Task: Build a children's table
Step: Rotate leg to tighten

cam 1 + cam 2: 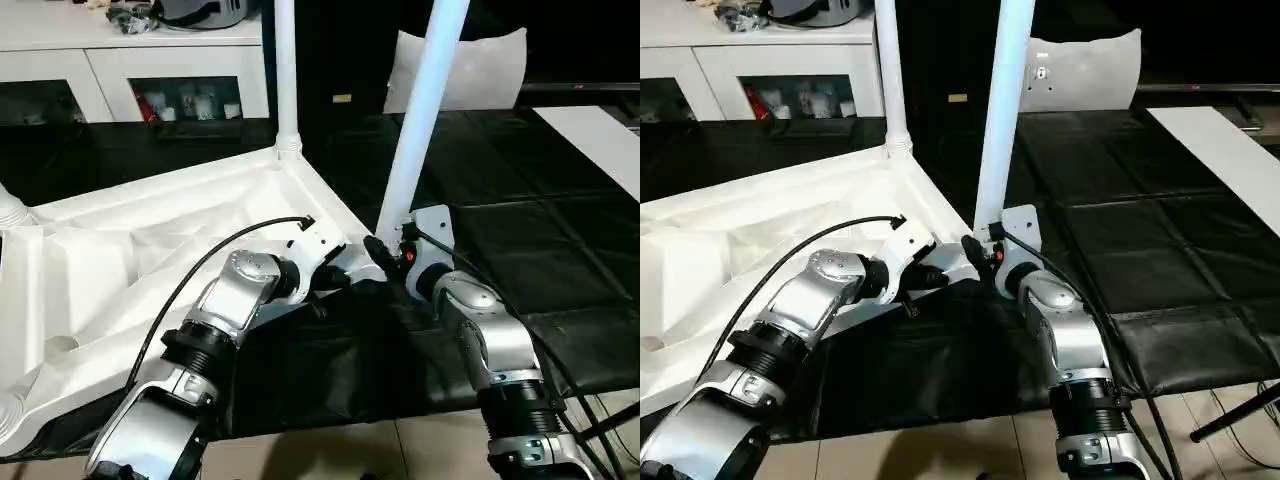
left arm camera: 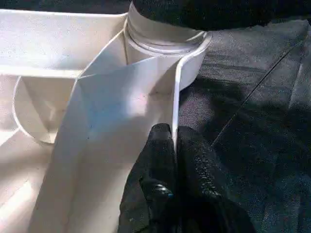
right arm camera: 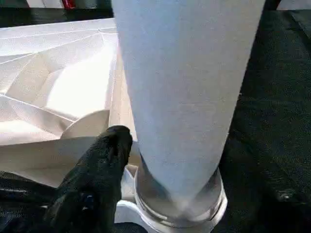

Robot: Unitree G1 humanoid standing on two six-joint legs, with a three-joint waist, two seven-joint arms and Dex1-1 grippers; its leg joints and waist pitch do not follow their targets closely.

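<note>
The children's table top (image 1: pixel 120 250) lies upside down on a black mat, ribbed side up. One white leg (image 1: pixel 286 70) stands in the far corner socket. A second leg (image 1: pixel 425 110) stands in the near right corner socket (image 3: pixel 180 213), leaning slightly right. My left gripper (image 1: pixel 345 278) is shut on the top's thin rim (image 2: pixel 174 97) just beside that socket. My right gripper (image 1: pixel 385 250) is at the base of the second leg, open, with the leg between its jaws. Its one visible finger (image 3: pixel 97 184) sits just clear of the leg's side.
A white cabinet with glass doors (image 1: pixel 130 80) stands at the back left. A white cushion-like panel (image 1: pixel 470 65) is behind the second leg. The black mat (image 1: pixel 540 230) spreads to the right, a white board (image 1: pixel 600 140) at its far right. Tiled floor (image 1: pixel 380 455) lies at the near edge.
</note>
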